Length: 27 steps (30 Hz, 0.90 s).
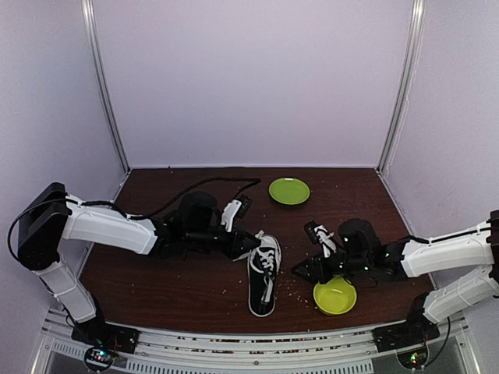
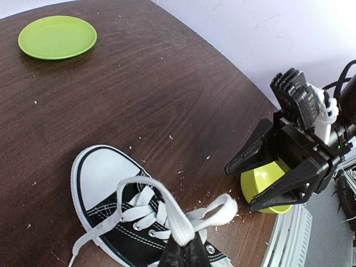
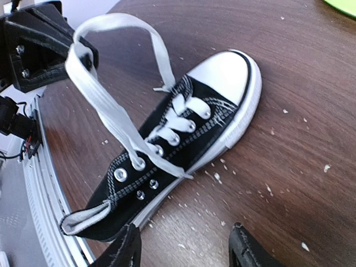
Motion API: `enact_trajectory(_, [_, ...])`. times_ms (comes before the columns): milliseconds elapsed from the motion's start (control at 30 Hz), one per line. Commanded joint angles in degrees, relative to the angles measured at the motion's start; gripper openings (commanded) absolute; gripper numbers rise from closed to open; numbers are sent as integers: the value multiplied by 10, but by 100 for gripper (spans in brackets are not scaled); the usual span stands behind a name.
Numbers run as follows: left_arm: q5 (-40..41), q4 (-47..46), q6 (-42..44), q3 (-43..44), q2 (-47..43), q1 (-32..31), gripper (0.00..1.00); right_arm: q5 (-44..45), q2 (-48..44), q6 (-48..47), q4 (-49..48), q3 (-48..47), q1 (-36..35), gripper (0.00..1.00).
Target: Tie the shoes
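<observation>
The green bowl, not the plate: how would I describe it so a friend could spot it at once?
On the dark wooden table, look near the front edge, right of the black sneaker. The green bowl sits there beside the right gripper; unlike the flat green plate at the back, it is deep-sided and more yellow.

My fingers are matt black plastic. The sneaker is black canvas with a smooth white rubber toe cap and flat woven cloth laces. The table is dark, grained wood.
</observation>
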<state>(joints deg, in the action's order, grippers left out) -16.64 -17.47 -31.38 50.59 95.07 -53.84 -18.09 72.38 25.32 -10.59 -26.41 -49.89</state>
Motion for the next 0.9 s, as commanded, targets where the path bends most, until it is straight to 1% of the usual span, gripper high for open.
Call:
enact_trajectory(0, [4,-18,7,-6,-16,1,0,-33,36,22,-91,-18,1,56])
enact_trajectory(167, [5,-20,5,-5,-16,1,0,-24,89,14,-112,-53,2,55])
enact_trajectory(333, [4,-20,5,-3,-15,1,0,-29,139,2,-129,-83,9,46])
enact_trajectory(400, [4,-17,6,-2,-15,1,0,-50,152,3,-140,-90,10,37])
enact_trajectory(500, [7,-16,6,-3,-17,1,0,-71,158,6,-152,-88,10,20])
enact_trajectory(633, [14,-14,6,-2,-17,1,0,-82,113,13,-146,-64,10,0])
enact_trajectory(733, [12,-11,8,1,-16,1,0,-88,58,10,-77,-69,0,0])
enact_trajectory(800, [10,-8,9,4,-15,1,0,-78,31,0,-23,-90,-27,0])
enact_trajectory(867, [8,-8,11,6,-17,1,0,-65,23,0,1,-109,-56,0])
